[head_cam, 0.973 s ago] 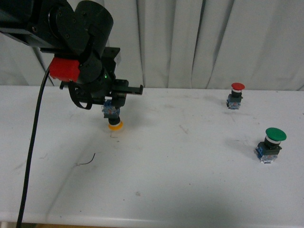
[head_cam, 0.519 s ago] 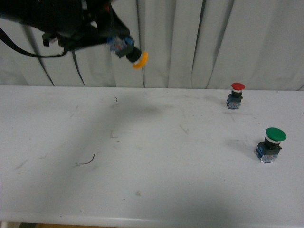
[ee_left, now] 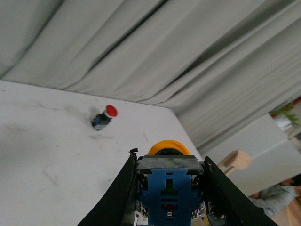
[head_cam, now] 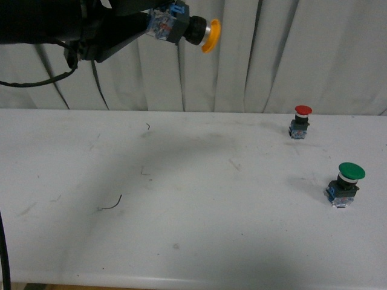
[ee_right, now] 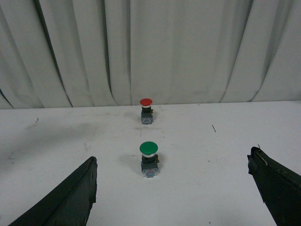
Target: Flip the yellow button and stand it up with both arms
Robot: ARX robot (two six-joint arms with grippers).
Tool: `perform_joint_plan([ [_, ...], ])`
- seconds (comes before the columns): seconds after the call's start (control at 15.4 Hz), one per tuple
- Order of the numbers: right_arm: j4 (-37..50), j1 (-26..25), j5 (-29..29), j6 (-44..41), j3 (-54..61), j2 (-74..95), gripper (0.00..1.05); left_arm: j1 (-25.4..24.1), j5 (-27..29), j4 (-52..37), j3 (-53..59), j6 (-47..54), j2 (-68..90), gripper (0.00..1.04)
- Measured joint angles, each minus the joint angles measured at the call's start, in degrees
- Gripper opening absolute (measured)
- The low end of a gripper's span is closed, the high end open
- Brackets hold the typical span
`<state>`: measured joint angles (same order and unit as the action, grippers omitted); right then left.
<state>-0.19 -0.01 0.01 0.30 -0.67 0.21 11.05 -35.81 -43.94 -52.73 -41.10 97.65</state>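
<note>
The left gripper [ee_left: 170, 162] is clamping the yellow button [ee_left: 168, 188] by its blue block, one black finger pressing each side. Beyond the button's cap, well apart, the red-capped switch [ee_left: 104, 117] is sitting on the white table [ee_left: 42, 141], with the curtain [ee_left: 141, 47] hanging farther beyond.

Light is soft and even. The left arm [head_cam: 54, 24] casts a broad, faint shadow across the table [head_cam: 254, 235]; the pictures look slightly grainy.
</note>
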Motion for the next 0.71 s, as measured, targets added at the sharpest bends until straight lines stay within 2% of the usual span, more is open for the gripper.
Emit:
perform_joint_plan([
  [0.19,0.0,0.0,0.0,0.0,0.0,0.0,0.98,2.23,-0.26,-14.73,4.04,-9.73,2.12,0.33],
  [0.39,0.0,0.0,0.02,0.0,0.0,0.0,0.98,3.85,0.42,-24.15,7.63,-15.8,3.96,0.33],
  [0.52,0.0,0.0,0.02,0.0,0.0,0.0,0.98,4.44,0.24,-27.65,9.4,-17.31,3.96,0.33],
  [0.71,0.0,0.0,0.02,0.0,0.0,0.0,0.98,4.5,0.15,-28.44,10.23,-17.62,4.33,0.33],
])
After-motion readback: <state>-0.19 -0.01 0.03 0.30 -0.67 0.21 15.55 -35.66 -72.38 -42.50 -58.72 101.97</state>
